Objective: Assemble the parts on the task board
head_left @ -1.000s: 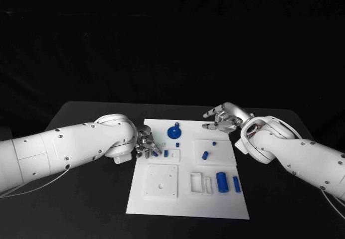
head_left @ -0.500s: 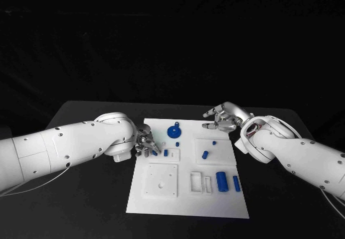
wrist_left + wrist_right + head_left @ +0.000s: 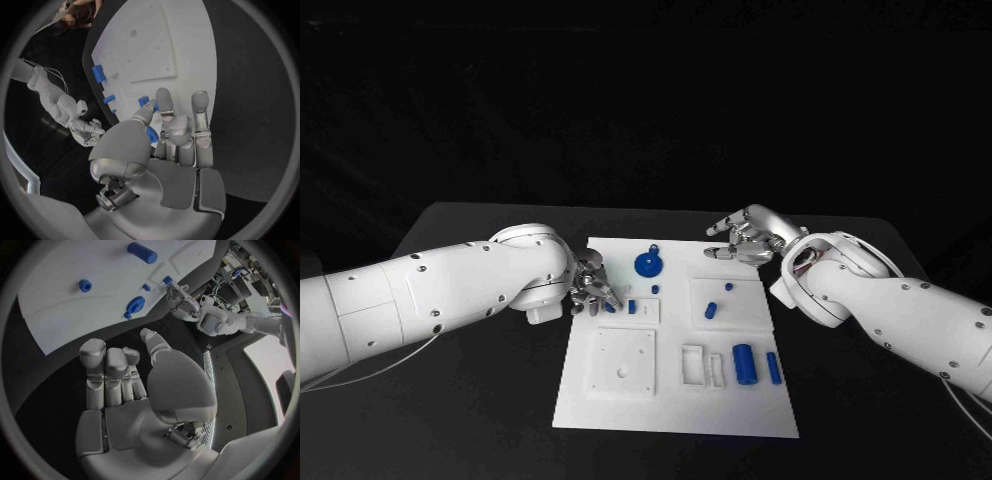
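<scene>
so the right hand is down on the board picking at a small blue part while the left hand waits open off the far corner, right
No, the sides are swapped. In the head view the left hand is at the task board, its fingers on a small blue part; the right hand waits open off the far corner.

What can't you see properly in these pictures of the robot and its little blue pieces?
- Whether the left hand really holds a blue piece: in the left wrist view the thumb covers most of it, and in the head view the fingers hide it.
- The shapes of the small pieces on the board: too tiny in the head view.
- The right hand palm: turned away in the head view.
</scene>
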`<state>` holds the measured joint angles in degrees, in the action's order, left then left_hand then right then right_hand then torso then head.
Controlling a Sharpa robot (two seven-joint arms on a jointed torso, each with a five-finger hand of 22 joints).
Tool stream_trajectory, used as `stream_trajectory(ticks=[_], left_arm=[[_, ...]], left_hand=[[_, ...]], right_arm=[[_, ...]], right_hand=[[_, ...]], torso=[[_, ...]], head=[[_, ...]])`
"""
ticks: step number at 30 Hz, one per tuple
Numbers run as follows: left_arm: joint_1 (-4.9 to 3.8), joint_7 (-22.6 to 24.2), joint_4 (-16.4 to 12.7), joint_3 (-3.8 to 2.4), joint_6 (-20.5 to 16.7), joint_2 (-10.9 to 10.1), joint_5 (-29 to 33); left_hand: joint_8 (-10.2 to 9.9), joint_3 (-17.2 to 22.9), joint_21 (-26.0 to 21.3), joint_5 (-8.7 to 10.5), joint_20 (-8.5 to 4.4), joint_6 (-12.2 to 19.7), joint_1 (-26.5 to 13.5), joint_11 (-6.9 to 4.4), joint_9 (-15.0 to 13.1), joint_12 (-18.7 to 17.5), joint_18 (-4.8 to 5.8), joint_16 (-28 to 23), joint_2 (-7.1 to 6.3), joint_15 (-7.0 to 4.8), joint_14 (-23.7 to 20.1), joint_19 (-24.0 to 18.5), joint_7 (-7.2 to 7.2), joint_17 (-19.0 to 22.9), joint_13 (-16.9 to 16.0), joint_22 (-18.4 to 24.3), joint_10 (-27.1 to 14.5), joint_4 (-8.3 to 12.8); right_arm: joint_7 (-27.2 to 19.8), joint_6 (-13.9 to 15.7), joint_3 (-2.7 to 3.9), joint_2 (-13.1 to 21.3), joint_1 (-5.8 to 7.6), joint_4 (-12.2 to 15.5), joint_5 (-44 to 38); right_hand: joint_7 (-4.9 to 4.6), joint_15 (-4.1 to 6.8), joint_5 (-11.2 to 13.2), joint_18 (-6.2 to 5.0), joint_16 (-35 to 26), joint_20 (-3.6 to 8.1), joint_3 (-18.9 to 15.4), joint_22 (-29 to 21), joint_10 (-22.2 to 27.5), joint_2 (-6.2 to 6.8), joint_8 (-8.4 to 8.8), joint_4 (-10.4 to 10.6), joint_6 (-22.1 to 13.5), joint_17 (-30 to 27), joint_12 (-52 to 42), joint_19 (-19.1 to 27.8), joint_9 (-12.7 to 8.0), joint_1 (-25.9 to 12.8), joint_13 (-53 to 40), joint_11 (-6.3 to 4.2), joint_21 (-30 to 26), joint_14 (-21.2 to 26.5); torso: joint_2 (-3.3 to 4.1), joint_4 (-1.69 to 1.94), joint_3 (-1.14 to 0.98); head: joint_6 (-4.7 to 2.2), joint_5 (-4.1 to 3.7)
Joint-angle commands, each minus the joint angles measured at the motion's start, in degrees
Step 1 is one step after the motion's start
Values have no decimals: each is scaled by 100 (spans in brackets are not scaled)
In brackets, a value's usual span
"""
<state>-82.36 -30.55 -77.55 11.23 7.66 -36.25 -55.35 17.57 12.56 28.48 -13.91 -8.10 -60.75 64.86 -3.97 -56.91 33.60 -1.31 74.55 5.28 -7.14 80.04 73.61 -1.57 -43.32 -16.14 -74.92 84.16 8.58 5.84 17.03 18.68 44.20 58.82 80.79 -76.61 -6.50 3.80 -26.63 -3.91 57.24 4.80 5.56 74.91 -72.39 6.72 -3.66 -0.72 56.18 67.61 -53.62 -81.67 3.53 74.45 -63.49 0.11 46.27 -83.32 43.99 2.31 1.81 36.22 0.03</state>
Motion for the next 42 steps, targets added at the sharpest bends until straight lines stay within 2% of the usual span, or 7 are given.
stream_trajectory(ticks=[1, 23, 42], left_arm=[[55, -60, 2, 44, 298, 16, 6], [72, -40, 169, 47, 275, 83, -187], [73, -31, 206, 46, 546, 58, -214]], left_hand=[[-24, 21, 25, 16, 37, -221, 126, -28, -6, -11, -40, -12, 69, 17, 15, -4, 260, -8, 0, -107, 256, 0], [-27, -7, 29, 54, 36, -214, 163, -29, -6, -9, -40, -15, 72, 16, 17, -1, 260, -8, -9, -107, 257, -43], [-32, 15, 32, 31, 37, -219, 197, -36, -1, -6, -38, 3, 66, 20, 24, -3, 259, -52, -7, -107, 257, 6]], right_arm=[[-39, -79, 3, -3, -6, 3, -9], [-41, -75, 3, -1, -9, 3, -9], [-41, -82, 3, -8, -16, -5, -9]], right_hand=[[-10, -2, -25, -20, -18, 0, 18, 564, 36, -4, 19, -5, 15, -6, 14, -23, -3, -65, -5, -6, -36, 8], [-10, -2, -25, -20, -18, 0, 18, 564, 36, -4, 19, -5, 15, -6, 14, -23, -3, -65, -5, -6, -36, 8], [-10, -2, -25, -20, -18, 0, 18, 564, 36, -4, 19, -5, 15, -6, 14, -23, -3, -65, -5, -6, -36, 8]], torso=[[1, 4, 2], [0, 0, 1], [-4, 10, 6]], head=[[4, -5], [4, -13], [23, -28]])
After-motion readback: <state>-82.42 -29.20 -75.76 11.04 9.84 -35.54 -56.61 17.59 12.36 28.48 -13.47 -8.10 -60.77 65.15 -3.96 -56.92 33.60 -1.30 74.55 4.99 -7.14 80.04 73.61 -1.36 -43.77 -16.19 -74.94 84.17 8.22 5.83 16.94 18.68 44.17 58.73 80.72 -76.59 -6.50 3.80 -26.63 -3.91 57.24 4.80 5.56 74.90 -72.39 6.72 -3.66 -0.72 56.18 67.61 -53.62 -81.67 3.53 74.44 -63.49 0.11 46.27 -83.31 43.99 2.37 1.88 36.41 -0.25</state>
